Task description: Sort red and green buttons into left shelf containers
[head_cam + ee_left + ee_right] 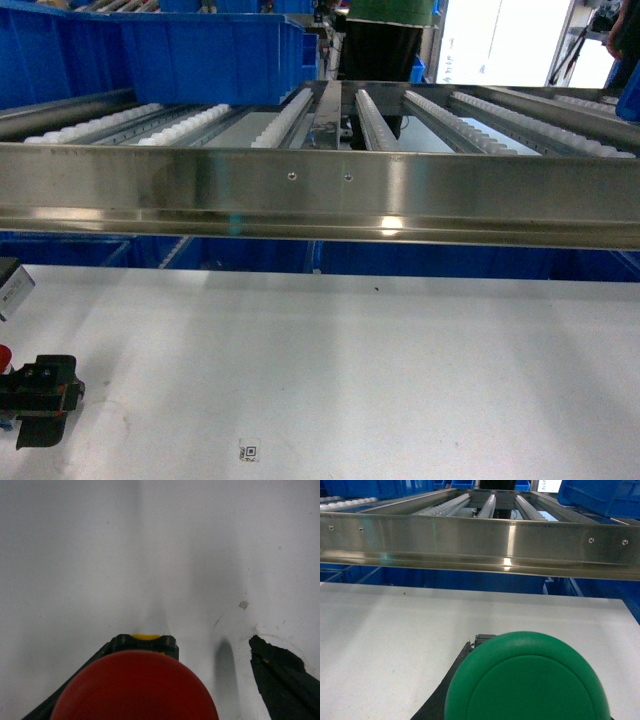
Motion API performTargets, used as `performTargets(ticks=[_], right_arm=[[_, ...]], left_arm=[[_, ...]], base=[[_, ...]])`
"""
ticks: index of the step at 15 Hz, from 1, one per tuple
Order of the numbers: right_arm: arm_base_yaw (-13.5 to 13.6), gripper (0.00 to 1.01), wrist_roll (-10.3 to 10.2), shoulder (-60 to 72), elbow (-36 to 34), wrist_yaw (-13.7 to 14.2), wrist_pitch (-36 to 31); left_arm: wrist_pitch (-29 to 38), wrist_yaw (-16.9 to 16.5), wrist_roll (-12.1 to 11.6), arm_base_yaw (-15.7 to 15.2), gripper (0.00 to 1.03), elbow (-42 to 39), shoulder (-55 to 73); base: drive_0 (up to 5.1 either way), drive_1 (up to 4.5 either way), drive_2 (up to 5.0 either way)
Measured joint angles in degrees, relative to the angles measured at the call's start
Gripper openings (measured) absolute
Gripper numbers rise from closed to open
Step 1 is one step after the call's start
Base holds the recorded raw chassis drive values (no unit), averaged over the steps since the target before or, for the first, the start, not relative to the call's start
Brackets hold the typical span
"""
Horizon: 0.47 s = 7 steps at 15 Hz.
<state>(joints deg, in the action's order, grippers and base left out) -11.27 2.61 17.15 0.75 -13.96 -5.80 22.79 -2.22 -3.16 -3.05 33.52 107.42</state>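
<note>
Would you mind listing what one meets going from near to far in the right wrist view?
Green button at the lens → white table → steel front rail of the shelf → roller tracks → blue bins at the back.

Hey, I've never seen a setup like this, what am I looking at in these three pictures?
This is a two-armed wheeled robot. The wide picture comes from its head camera: a steel rack, blue bins on it, a white table in front, the left tool at the bottom-left corner. The other two come from wrist cameras: the left shows a red button up close, the right a green button. Whether either is gripped, I cannot tell.
</note>
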Motion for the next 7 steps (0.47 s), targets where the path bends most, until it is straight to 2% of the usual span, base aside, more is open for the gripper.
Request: performTargets(ticks=[5, 7], right_arm=[[0.00, 0.26, 0.00, 0.00, 0.00, 0.00, 0.00], [0.00, 0.26, 0.00, -0.02, 0.00, 0.00, 0.00]], left_arm=[[1.16, 0.33, 0.46, 0.48, 0.29, -1.27, -0.22], [1.09, 0.33, 1.22, 0.50, 0.26, -2.40, -1.68]], base=[[0.0, 0.00, 0.0], [0.0, 0.00, 0.0]])
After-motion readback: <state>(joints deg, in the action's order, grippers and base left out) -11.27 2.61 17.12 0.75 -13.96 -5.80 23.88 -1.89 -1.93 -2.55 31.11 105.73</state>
